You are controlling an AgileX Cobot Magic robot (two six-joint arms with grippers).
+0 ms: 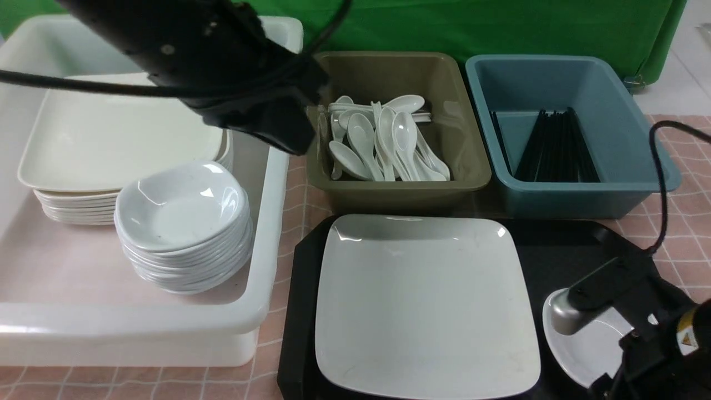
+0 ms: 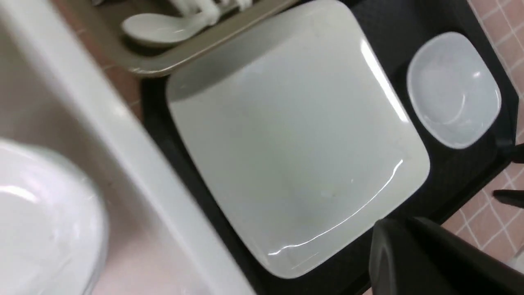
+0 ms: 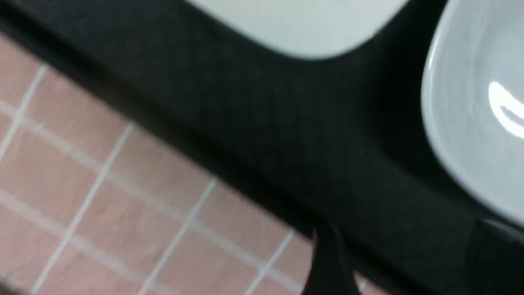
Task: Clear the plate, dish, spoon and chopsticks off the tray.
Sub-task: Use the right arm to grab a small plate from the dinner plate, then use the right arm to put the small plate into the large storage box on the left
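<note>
1. White plastic tub [image 1: 266, 266], left side of the frame. It holds stacked plates [image 1: 122, 139] and a dish stack [image 1: 183, 222], so I reckon the crockery goes there.
2. Black tray [image 1: 555, 250], bottom centre. Only two pieces sit on it.
3. Plate [image 1: 422, 300] lies flat and fills the tray's left part.
4. Olive bin [image 1: 389, 194], upper centre, has a pile of spoons [image 1: 377, 144]. The blue bin [image 1: 583, 200], upper right, has a bundle of chopsticks [image 1: 555, 147].
5. Dish [image 1: 589, 350], bottom right, sits just beside the plate with the right arm [image 1: 622, 289] over it. I guess it's next. I'd pinch the rim on the side away from the plate and lift straight up past the tray's rim before swinging left.
6. Left gripper [image 1: 283, 133], upper left, hangs by the tub's right wall, pinched together with nothing in it. It's on the route to the dish stack, so I'd move it first.
7. Right gripper: only one blurry finger [image 3: 327, 266] shows, but it's apart.
</note>
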